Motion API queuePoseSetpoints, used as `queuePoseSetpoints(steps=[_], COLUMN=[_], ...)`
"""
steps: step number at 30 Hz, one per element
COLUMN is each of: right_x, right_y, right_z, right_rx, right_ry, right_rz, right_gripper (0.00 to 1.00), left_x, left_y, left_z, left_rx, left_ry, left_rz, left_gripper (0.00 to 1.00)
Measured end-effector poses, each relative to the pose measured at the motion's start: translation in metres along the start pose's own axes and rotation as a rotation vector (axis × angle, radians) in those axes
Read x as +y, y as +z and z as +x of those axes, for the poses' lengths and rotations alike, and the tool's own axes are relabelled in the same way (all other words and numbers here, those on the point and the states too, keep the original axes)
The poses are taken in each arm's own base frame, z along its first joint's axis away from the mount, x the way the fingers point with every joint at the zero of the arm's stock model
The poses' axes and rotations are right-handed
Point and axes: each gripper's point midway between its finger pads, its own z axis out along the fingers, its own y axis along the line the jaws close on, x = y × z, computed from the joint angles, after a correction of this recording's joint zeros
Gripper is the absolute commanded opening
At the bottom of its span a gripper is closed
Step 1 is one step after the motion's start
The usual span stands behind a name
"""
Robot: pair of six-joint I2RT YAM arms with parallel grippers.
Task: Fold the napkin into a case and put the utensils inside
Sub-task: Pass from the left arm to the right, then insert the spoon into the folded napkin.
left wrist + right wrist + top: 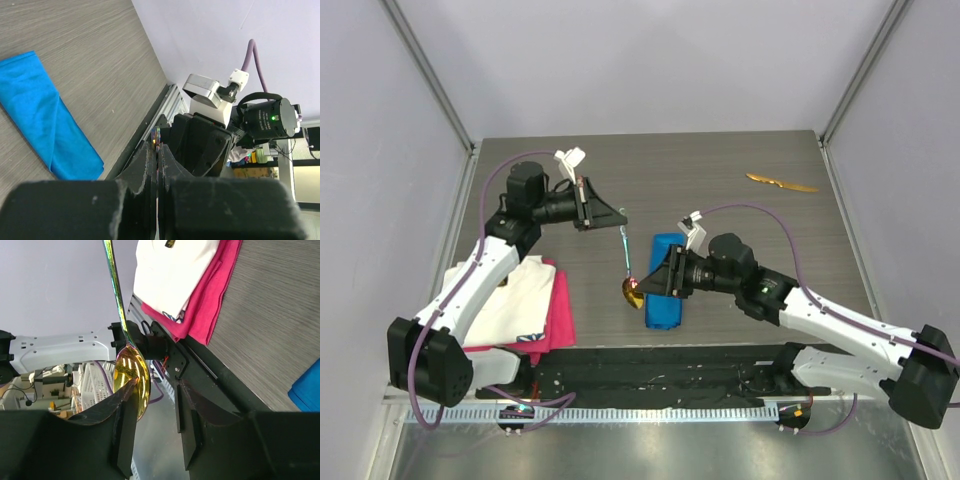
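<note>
Left claw (622,219) pinching spoon (132,375) handle, right claw (647,282) half spread, one finger touching spoon bowl.

Robot lab, white-panelled test enclosure (650,60), aluminium rail (650,412), background clutter (60,395)

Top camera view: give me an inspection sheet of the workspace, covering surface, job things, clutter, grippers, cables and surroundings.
Surface: grey wood-grain table.
Job's things: blue napkin folded into a narrow strip, lying flat; iridescent spoon hanging beside it, bowl down; golden utensil lying at the far right.
Clutter: white cloth stacked on pink cloth, near left.
Grippers: left gripper shut on the spoon's handle; right gripper open, fingers either side of the spoon's bowl.
Cables: purple cable looped along each arm.
Surroundings: pale enclosure walls with metal corner posts.
</note>
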Motion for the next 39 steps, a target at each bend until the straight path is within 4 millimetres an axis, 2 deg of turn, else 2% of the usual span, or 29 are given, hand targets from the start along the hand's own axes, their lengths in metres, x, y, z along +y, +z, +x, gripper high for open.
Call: queuePoseSetpoints(steps=[3,5,6,9,12,14,15,16,17,18,19,21,23,25,26,27,31,32,33,36,39], right_x=[0.004,0.006,0.008,0.008,0.006,0.005,0.004,0.002,0.001,0.000,-0.003,-0.009,-0.017,-0.024,-0.029,-0.034,-0.075,-0.088,-0.100,-0.128,-0.141], right_y=[0.003,0.004,0.005,0.007,0.008,0.008,0.008,0.007,0.005,0.003,0.001,-0.006,-0.013,-0.019,-0.022,-0.024,-0.032,-0.033,-0.035,-0.041,-0.042], right_z=[0.000,0.000,0.000,0.002,0.005,0.006,0.007,0.008,0.008,0.008,0.010,0.014,0.017,0.021,0.024,0.028,0.057,0.067,0.076,0.097,0.099], right_rx=[0.001,-0.002,-0.006,-0.005,-0.009,-0.013,-0.016,-0.021,-0.029,-0.035,-0.040,-0.048,-0.054,-0.055,-0.056,-0.054,-0.007,0.012,0.030,0.077,0.100], right_ry=[0.007,0.015,0.019,0.043,0.070,0.088,0.094,0.105,0.112,0.116,0.123,0.137,0.149,0.159,0.167,0.177,0.241,0.263,0.284,0.327,0.371], right_rz=[-0.025,-0.043,-0.053,-0.069,-0.087,-0.096,-0.097,-0.094,-0.093,-0.092,-0.082,-0.060,-0.022,0.014,0.031,0.045,0.147,0.185,0.220,0.307,0.349], right_gripper=[0.35,0.26,0.12,0.01,0.01,0.01,0.01,0.01,0.01,0.01,0.01,0.01,0.01,0.01,0.01,0.01,0.01,0.01,0.01,0.01,0.01], left_x=[-0.001,-0.002,-0.002,-0.004,-0.006,-0.004,-0.002,0.000,0.001,0.003,0.005,0.010,0.018,0.030,0.040,0.046,0.076,0.084,0.092,0.108,0.122], left_y=[0.001,0.002,0.002,0.005,0.009,0.013,0.015,0.016,0.018,0.019,0.020,0.022,0.023,0.024,0.025,0.026,0.039,0.044,0.049,0.073,0.102], left_z=[0.001,0.002,0.002,0.004,0.005,0.007,0.007,0.008,0.009,0.009,0.009,0.008,0.006,0.005,0.005,0.005,0.003,0.004,0.005,0.014,0.024], left_rx=[0.003,0.006,0.006,0.013,0.020,0.030,0.034,0.037,0.041,0.040,0.034,0.024,0.003,-0.012,-0.015,-0.014,0.001,0.006,0.014,0.058,0.103], left_ry=[0.002,0.004,0.004,0.005,0.009,0.004,-0.001,-0.008,-0.018,-0.019,-0.028,-0.038,-0.045,-0.060,-0.074,-0.086,-0.132,-0.144,-0.156,-0.179,-0.194], left_rz=[0.003,0.006,0.007,0.016,0.025,0.026,0.025,0.021,0.017,0.014,0.005,-0.014,-0.051,-0.108,-0.147,-0.174,-0.263,-0.281,-0.300,-0.334,-0.351], left_gripper=[0.00,0.00,0.00,0.00,0.01,0.05,0.10,0.26,0.36,0.61,0.69,0.71,0.70,0.61,0.56,0.47,0.29,0.25,0.17,0.09,0.07])
